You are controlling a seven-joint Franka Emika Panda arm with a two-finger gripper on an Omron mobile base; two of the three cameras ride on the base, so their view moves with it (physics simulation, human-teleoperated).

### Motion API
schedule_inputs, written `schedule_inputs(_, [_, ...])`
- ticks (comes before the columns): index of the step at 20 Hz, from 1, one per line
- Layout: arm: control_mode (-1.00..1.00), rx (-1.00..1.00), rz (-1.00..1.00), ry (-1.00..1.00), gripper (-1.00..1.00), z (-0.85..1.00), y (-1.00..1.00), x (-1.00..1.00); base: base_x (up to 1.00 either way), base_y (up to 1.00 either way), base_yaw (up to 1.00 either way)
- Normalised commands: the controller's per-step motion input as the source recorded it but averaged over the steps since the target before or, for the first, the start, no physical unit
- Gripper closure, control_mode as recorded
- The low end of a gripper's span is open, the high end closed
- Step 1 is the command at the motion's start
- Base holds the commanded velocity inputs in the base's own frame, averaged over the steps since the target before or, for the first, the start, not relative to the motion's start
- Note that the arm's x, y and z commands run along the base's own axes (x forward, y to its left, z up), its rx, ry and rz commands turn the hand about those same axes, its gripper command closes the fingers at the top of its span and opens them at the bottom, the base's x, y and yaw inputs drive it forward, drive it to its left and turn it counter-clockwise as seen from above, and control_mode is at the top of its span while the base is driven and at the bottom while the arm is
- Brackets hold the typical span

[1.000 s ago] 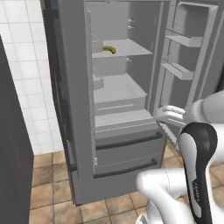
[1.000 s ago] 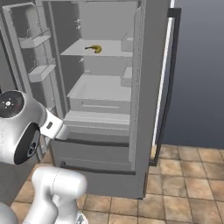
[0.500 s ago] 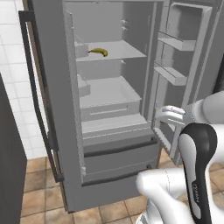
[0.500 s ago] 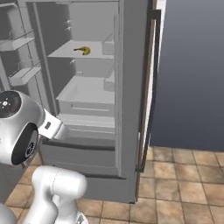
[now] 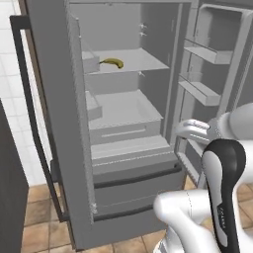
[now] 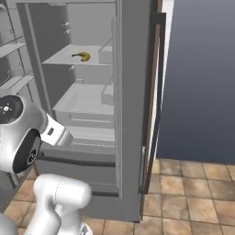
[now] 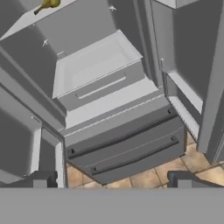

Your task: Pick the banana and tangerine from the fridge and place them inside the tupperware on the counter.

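The claw point(image 7: 109, 177) is spread wide and carries nothing, hanging low before the open fridge point(image 5: 123, 148) and facing its lower drawers point(image 7: 131, 151), so it seems to be approaching rather than reaching. Well above those drawers, on an upper fridge shelf point(image 5: 133, 62), lies the banana point(image 5: 112, 62), flat and free to be gripped from the front. I cannot make out the tangerine. Both fridge doors stand swung aside, leaving the shelves clear to reach.

banana point(image 7: 47, 4): cut by top edge | fridge point(image 5: 123, 128): top cropped
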Motion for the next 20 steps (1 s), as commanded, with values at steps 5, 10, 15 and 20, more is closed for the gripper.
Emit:
schedule_inputs(5, [1.00,0.00,0.00,0.00,-1.00,0.00,0.00,0.00,0.60,0.00,0.01])
schedule_inputs(10, [1.00,0.00,0.00,0.00,-1.00,0.00,0.00,0.00,0.69,0.01,0.26])
schedule_inputs(15, [1.00,0.00,0.00,0.00,-1.00,0.00,0.00,0.00,0.59,0.00,0.41])
schedule_inputs(20, [1.00,0.00,0.00,0.00,-1.00,0.00,0.00,0.00,0.61,-0.11,0.19])
